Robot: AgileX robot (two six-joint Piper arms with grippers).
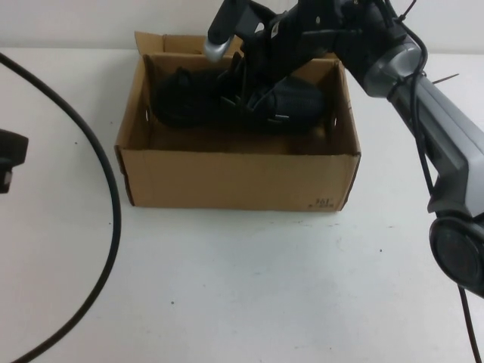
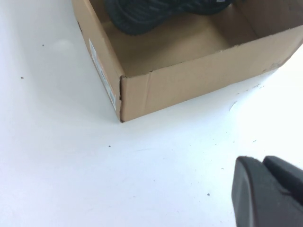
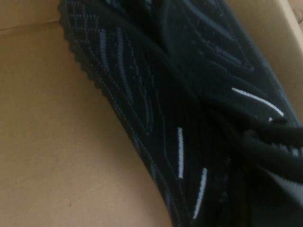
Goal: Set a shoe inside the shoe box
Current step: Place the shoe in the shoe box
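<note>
The brown cardboard shoe box (image 1: 234, 178) stands open at the table's far middle. The black knit shoe (image 1: 185, 98) with white dashes is inside it, lying lengthwise toward the back wall. My right gripper (image 1: 253, 91) reaches down into the box from the right and is shut on the shoe's middle. The right wrist view is filled by the shoe (image 3: 165, 94) over the box's floor (image 3: 52, 142); its fingers are hidden there. My left gripper (image 1: 7, 160) is shut and empty at the far left edge, apart from the box. The left wrist view shows it (image 2: 262, 165) above the table, with the box (image 2: 189, 80) and the shoe's toe (image 2: 142, 14) beyond.
A thick black cable (image 1: 113, 204) curves across the table's left side. My right arm (image 1: 442, 144) runs down the right edge. A white label (image 2: 102, 71) is on the box's left side, and small dark print (image 1: 324, 203) is at its front right corner.
</note>
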